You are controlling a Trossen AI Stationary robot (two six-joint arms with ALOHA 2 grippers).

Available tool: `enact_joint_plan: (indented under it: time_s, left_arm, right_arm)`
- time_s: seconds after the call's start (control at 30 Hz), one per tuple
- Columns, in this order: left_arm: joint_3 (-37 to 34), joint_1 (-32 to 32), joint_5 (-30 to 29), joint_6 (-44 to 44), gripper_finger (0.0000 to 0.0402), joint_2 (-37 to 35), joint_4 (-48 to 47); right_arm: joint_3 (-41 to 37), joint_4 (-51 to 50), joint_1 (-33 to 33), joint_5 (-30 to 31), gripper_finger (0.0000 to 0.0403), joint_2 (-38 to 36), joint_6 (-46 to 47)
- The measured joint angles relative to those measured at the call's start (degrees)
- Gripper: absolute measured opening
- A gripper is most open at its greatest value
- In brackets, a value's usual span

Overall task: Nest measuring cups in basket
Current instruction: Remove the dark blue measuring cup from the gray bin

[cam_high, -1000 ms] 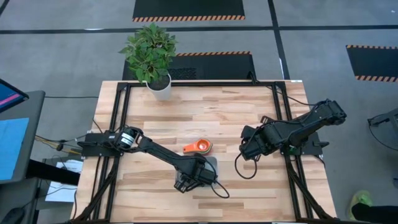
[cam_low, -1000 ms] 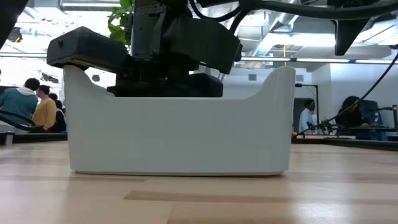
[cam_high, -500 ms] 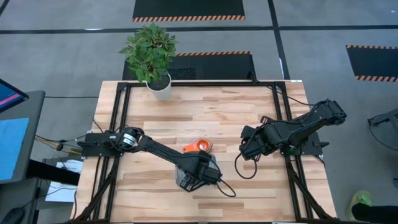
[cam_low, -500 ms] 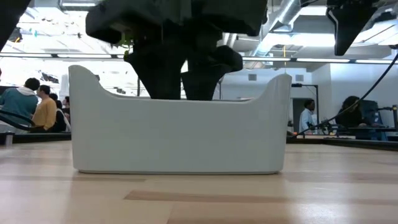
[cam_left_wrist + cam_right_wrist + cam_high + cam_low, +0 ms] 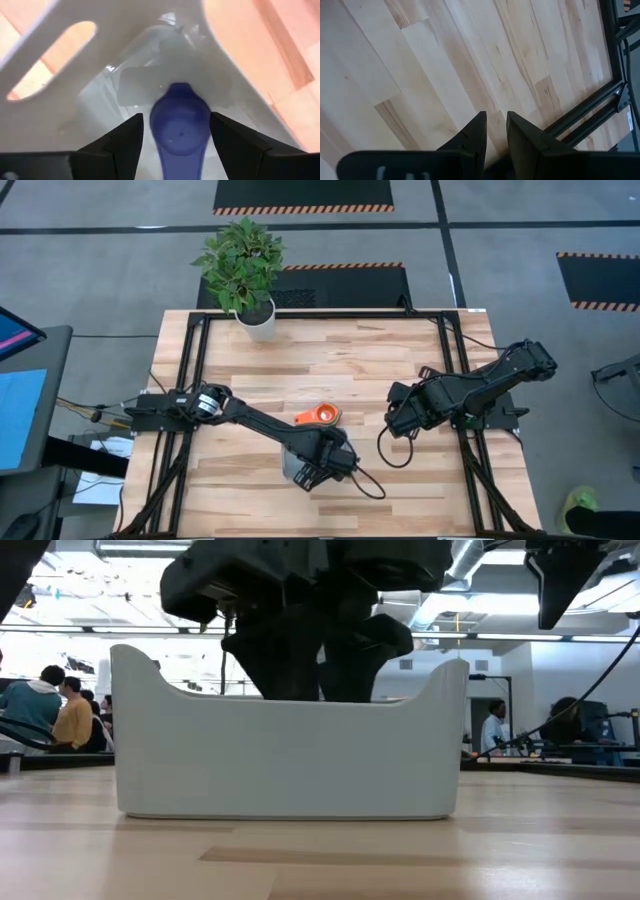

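The pale basket [image 5: 290, 760] stands on the wooden table, near the front edge in the high view [image 5: 292, 471]. A dark blue measuring cup [image 5: 179, 125] lies on the basket's floor, bowl up. My left gripper [image 5: 176, 117] reaches down into the basket [image 5: 315, 675], open, one finger on either side of the cup and clear of it. An orange measuring cup [image 5: 318, 416] lies on the table just beyond the basket. My right gripper [image 5: 392, 420] waits over bare wood at the right, a narrow gap between its fingers [image 5: 495, 131].
A white plant pot [image 5: 256, 320] with a leafy plant stands at the table's far left edge. Black frame rails [image 5: 465, 380] run along the table's sides. Bare wood lies between the two arms. People sit in the room behind the table [image 5: 55, 710].
My left gripper has risen from deep inside the basket, and its two fingers now show spread apart above the rim. It has also drifted slightly toward the table's right edge. The basket has shifted a little on the table.
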Motion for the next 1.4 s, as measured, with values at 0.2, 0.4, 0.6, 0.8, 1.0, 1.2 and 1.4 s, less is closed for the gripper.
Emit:
enact_joint_plan:
  time_s: [0.2,0.4,0.6,0.8,1.0,1.2,1.4]
  left_arm:
    - [0.0,-0.2,2.4,-1.0,0.0217,-0.1,-1.2]
    - [0.0,0.1,2.0,-2.8,0.0218,-0.1,-1.1]
    - [0.0,0.6,2.5,-5.8,0.0245,0.8,-1.7]
    - [-0.1,0.4,2.9,-6.0,0.0279,2.1,-3.5]
    - [0.2,0.4,2.2,-5.6,0.0270,3.9,-3.9]
    - [1.3,0.9,2.4,-6.4,0.0223,4.3,-6.1]
    - [4.3,2.1,2.3,-8.5,0.0197,4.9,-9.7]
  right_arm:
    - [0.0,0.0,0.0,0.0,0.0097,0.0,0.0]
    - [0.0,0.0,0.0,0.0,0.0097,0.0,-0.1]
    - [0.0,0.0,0.0,-0.1,0.0097,0.0,-0.2]
    - [0.0,-0.2,0.0,-0.2,0.0098,0.0,-0.2]
    - [0.0,-0.2,0.0,-0.6,0.0097,0.0,-0.2]
    - [0.0,-0.4,0.0,-1.6,0.0098,0.0,-0.9]
    - [0.0,-0.3,-0.1,-1.5,0.0098,0.0,-1.5]
